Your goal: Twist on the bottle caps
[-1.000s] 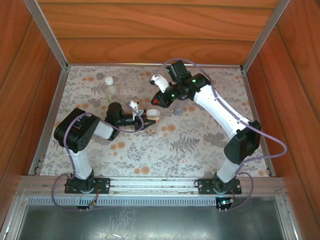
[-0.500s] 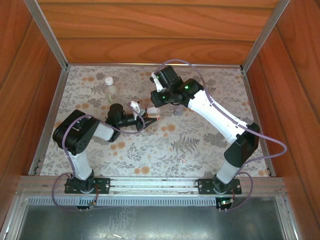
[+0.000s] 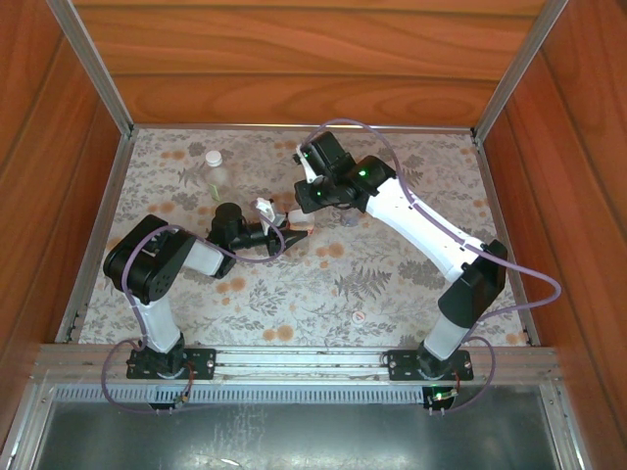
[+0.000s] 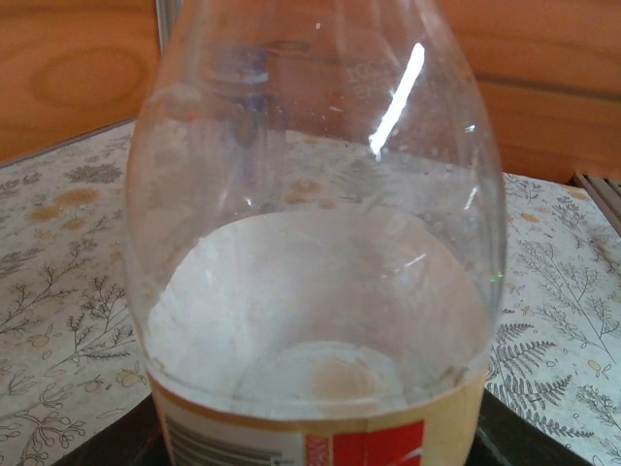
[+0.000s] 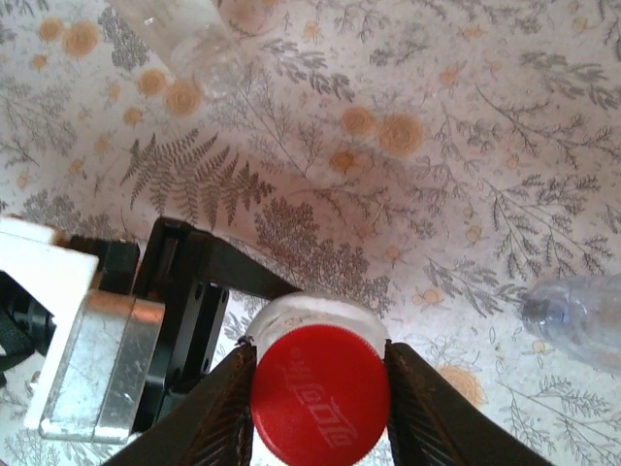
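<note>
Glossy clear plastic bottle (image 4: 310, 194), matt red cap (image 5: 320, 393).

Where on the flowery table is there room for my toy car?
Near front of the table, between the arm bases, bare but for a white cap. Far right corner, beyond the right arm, bare. Crowded: the middle, where left gripper and right gripper meet on the labelled bottle.

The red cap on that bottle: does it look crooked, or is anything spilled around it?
Nothing stands out. The red cap looks round and centred over the labelled bottle, which the left gripper holds upright. The right gripper flanks the cap closely. The patterned tabletop shows no spill.
</note>
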Robot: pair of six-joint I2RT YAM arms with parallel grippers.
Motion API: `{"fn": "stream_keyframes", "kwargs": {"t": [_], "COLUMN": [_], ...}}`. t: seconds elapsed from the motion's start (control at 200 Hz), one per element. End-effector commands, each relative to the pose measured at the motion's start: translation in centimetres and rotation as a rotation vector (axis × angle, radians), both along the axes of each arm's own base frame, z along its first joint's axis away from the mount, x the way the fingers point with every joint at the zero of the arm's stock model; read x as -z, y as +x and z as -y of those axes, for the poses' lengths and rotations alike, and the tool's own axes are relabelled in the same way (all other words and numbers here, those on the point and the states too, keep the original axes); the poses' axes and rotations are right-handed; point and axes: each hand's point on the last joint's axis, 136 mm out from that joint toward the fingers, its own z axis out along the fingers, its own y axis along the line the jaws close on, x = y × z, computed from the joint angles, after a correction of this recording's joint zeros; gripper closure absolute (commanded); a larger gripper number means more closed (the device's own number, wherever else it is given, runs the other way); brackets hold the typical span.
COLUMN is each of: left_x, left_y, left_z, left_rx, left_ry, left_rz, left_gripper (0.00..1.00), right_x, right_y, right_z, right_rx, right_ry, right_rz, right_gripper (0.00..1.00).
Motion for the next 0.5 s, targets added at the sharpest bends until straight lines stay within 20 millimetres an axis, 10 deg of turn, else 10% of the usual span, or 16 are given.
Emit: {"fn": "stream_keyframes", "kwargs": {"t": [0.0, 0.23, 0.495], "left_x": [4.0, 3.8, 4.0], "left_y": [-0.6, -0.5, -2.1], "left_z": [-0.8, -0.8, -0.5], "left_rx": [-0.022, -0.016, 0.095], "left_ry": [0.097, 0.091, 0.063], "left_rz": [-0.092, -0.093, -0.145], "left_gripper": [0.50, 0.50, 0.50], "right_x": [0.3, -0.1, -5.1], "right_y": [-1.0, -1.1, -3.2], "right_z": [0.4, 0.7, 0.9], "right_rx": [-0.039, -0.067, -0.309], "right_ry": [-0.029, -0.029, 0.094], "right_rz": [-0.013, 0.007, 0.109], "right_gripper": [0.57, 0.44, 0.31]}}
